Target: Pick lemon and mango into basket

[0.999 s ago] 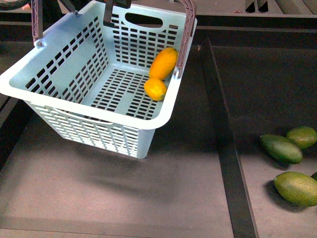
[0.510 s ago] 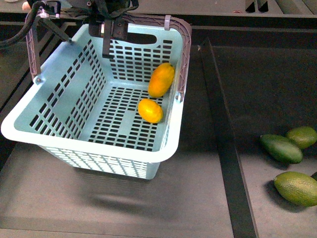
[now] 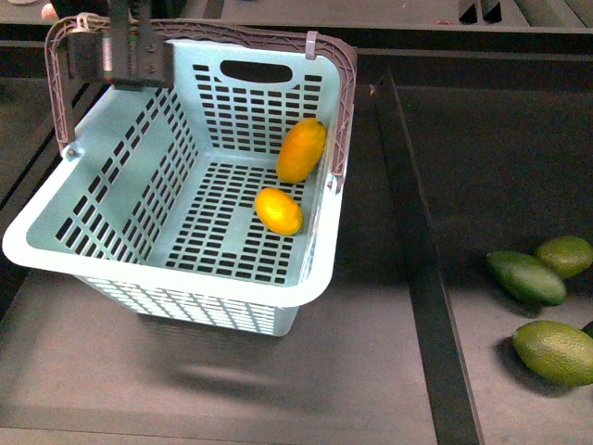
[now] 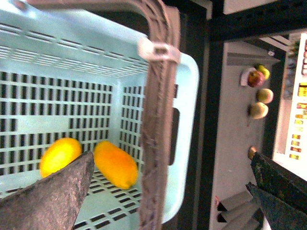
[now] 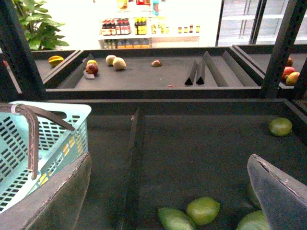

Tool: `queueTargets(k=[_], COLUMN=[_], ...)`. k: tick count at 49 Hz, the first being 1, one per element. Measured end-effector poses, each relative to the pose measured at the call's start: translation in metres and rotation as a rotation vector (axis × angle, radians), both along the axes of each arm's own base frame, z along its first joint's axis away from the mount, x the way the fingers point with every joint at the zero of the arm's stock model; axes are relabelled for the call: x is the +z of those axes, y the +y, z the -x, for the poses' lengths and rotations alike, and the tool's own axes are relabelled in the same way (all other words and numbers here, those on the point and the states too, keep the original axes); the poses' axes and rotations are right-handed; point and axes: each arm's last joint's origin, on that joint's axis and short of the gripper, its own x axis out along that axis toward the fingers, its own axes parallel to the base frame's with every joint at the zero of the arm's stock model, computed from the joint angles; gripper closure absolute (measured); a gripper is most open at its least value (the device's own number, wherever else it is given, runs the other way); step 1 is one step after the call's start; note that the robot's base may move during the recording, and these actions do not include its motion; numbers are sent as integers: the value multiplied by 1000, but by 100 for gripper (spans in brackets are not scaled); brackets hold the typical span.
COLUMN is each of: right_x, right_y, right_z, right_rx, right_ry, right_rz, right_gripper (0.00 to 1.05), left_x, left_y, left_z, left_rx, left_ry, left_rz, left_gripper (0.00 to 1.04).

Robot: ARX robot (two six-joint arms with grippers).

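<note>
Lemon [image 3: 279, 210] and mango [image 3: 302, 149] lie in the basket [image 3: 111, 222]. My left gripper [image 4: 168, 191] gapes empty over the handle [image 4: 158, 120]; my right gripper [image 5: 168, 191] is wide open, empty. I judge the job finished; next, withdraw.

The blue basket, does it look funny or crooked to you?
Yes. The pale teal plastic basket sits tilted, not flat: its near corner hangs over the dark shelf with a shadow beneath. The yellow lemon and orange-yellow mango lie together toward one side wall. Nothing is spilled or broken.
</note>
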Motion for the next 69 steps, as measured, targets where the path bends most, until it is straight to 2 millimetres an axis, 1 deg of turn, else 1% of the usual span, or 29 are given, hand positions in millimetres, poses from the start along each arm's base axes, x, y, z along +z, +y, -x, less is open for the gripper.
queueTargets(k=[5,10,11,13,14,16,18,19,20,23,25,27,28,32,36,37,42,50,62,66,69], right_x=[0,0,0,0,0,0,0,0,0,0,0,0,0,0,0,0,0,0,0,0,0], right_y=[0,0,0,0,0,0,0,0,0,0,0,0,0,0,0,0,0,0,0,0,0], right_z=[0,0,0,0,0,0,0,0,0,0,0,0,0,0,0,0,0,0,0,0,0], right_rx=[0,0,0,1,0,0,0,-2,-2,-3,-2,-2,-2,-2,-2,-2,-2,-2,-2,-2,-2], right_ry=[0,0,0,0,0,0,0,0,0,0,0,0,0,0,0,0,0,0,0,0,0], right_rz=[0,0,0,0,0,0,0,0,0,0,0,0,0,0,0,0,0,0,0,0,0], right_gripper=[9,9,9,9,9,9,9,9,9,9,9,9,9,9,9,9,9,9,9,9,9], left_x=[13,24,27,28,27,25,21,19,18,16,15,14,12,3,-6,-9,-15,-23,-31,-39,-42], left_y=[12,14,14,15,15,21,29,34,39,55,67,79,86,100,110,114,128,140,154,162,163], left_z=[26,39,42,47,49,57,68,74,79,93,103,113,120,137,151,156,175,197,223,230,234], left_rx=[23,16,-10,-142,-207,-345,-492,-522,-572,-624,-635,-656,-667,-713,-749,-758,-761,-759,-772,-753,-763], left_ry=[96,94,79,-24,-44,-163,-274,-336,-388,-474,-505,-498,-485,-443,-413,-407,-402,-392,-400,-394,-384], left_rz=[-33,-53,-55,-62,-83,-150,-317,-379,-491,-722,-874,-1037,-1120,-1250,-1306,-1320,-1351,-1358,-1359,-1366,-1361], left_gripper=[7,7,8,15,16,24,31,34,38,47,54,61,67,81,95,101,102,102,102,102,102])
